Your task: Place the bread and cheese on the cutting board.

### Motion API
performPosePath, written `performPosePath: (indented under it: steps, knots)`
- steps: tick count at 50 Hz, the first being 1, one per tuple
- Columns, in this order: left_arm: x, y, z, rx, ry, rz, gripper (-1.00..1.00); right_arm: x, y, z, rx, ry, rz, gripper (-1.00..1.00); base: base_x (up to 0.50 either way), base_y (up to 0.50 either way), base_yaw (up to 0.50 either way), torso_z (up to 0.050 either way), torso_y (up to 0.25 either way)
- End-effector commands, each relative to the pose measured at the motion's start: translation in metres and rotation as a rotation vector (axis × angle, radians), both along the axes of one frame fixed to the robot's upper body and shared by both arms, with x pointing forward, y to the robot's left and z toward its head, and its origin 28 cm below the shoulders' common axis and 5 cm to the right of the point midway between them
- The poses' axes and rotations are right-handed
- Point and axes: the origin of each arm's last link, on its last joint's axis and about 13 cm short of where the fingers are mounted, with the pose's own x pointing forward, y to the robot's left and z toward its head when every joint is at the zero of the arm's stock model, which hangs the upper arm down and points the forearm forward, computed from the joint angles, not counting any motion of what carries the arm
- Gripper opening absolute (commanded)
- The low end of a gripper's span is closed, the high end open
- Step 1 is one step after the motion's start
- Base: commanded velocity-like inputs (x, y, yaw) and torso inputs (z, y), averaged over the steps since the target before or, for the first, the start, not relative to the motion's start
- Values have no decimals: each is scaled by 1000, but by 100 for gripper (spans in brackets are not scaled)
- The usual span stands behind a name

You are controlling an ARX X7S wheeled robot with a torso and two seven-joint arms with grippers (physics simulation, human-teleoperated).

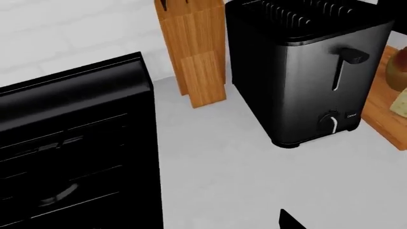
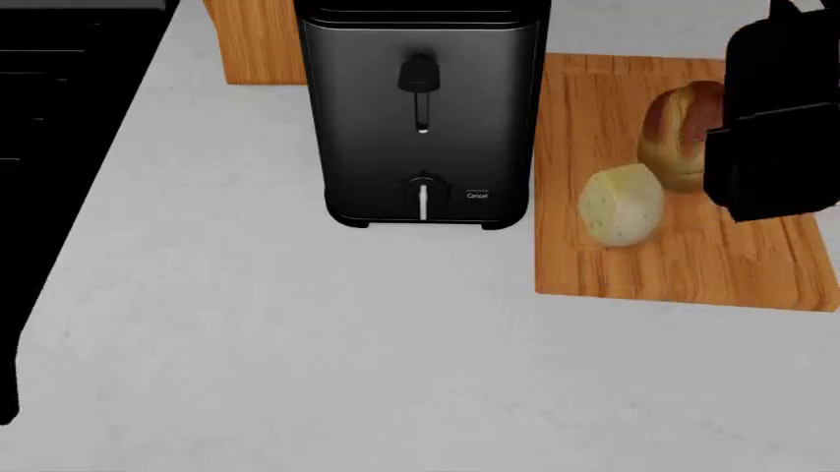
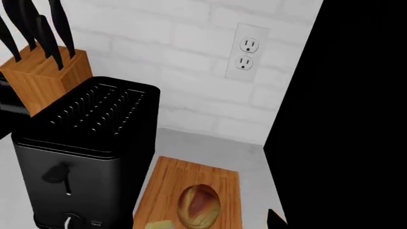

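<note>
**Bread and cheese both lying on the cutting board**

Head view: nearest the camera is bare white countertop (image 2: 329, 374), open across the whole near side. At 12 o'clock stands the black toaster (image 2: 420, 113), with the knife block (image 2: 256, 39) just beside it at 11 o'clock. The cutting board (image 2: 617, 256) lies at 2 o'clock, its left edge near the toaster's side. The cheese (image 2: 620, 205) sits on the board, touching the bread (image 2: 676, 133) behind it. The right arm (image 2: 777, 118) hangs over the board's right part, covering part of the loaf; its jaws are hidden, so their state cannot be told.

Left wrist view: open counter lies between a black appliance (image 1: 70, 152) and the toaster. The left gripper shows only a dark sliver; its state cannot be told.

Right wrist view: the bread rests mid-board, the board's far edge near the brick wall with an outlet (image 3: 248, 52).
</note>
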Motion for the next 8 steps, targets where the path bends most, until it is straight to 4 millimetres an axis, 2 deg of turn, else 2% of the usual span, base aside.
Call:
performPosePath:
  steps: [1,8]
  knots:
    - [-2,5,64,-42,-76,-33,100,-16,-7,29,-15,-53,19,100,0,0,0,0,0]
    - [-1,6,92,-34,-94,-45,100,-14,-12,55,5,-80,5,100,0,0,0,0,0]
